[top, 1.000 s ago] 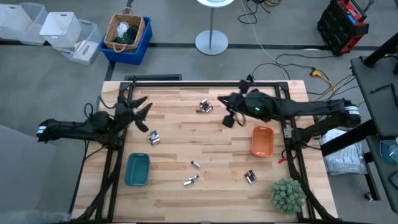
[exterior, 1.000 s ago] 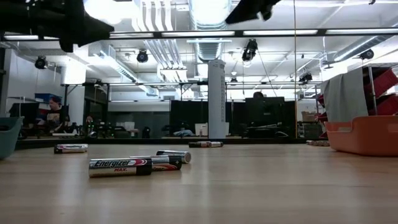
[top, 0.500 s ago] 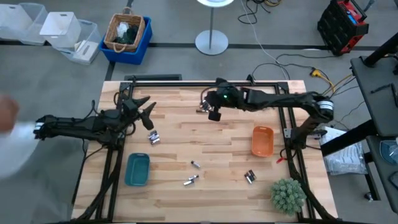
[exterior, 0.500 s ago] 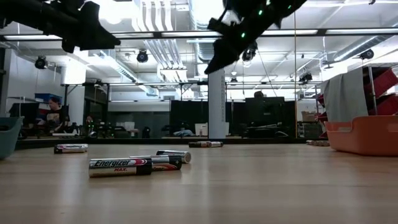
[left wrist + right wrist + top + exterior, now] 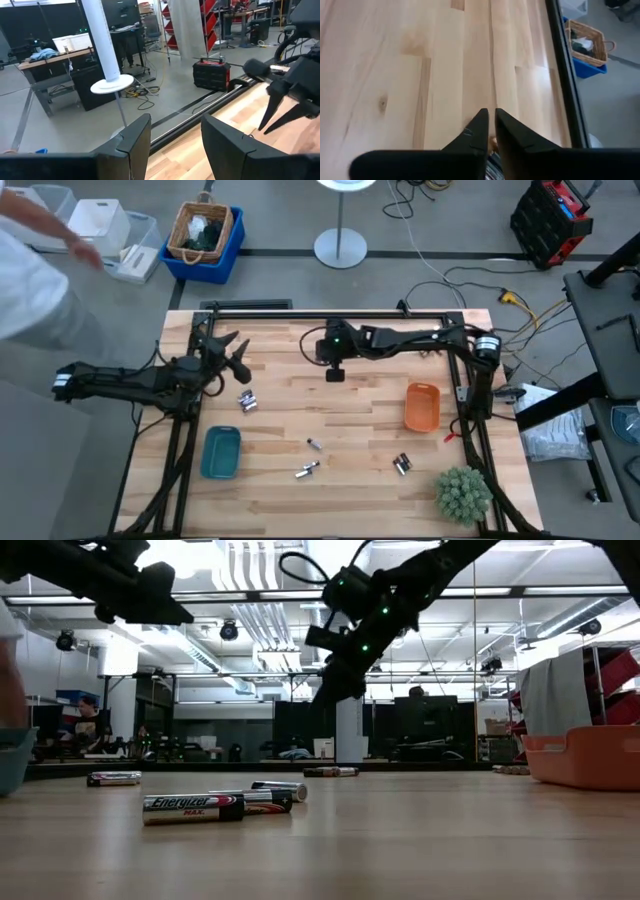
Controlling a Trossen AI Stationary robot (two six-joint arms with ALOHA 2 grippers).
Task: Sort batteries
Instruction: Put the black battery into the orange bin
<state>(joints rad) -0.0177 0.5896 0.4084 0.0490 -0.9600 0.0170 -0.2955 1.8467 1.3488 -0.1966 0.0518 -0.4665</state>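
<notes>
We found the right gripper (image 5: 322,348) over the worktop's (image 5: 350,490) far middle, fingers almost closed, holding nothing visible. The left gripper (image 5: 232,352) hovered open, empty. Batteries (image 5: 247,401) lay scattered across the worktop.

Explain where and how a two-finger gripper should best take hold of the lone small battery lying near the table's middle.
Grip the small battery across its middle, coming straight down from above. It lies flat and alone on the table, so fingers probably fit either side of its round barrel.

Pale wood-plank table (image 5: 350,430) (smooth, satin sheen), glossy metal batteries (image 5: 192,807), seemingly plastic orange tray (image 5: 421,407)
</notes>
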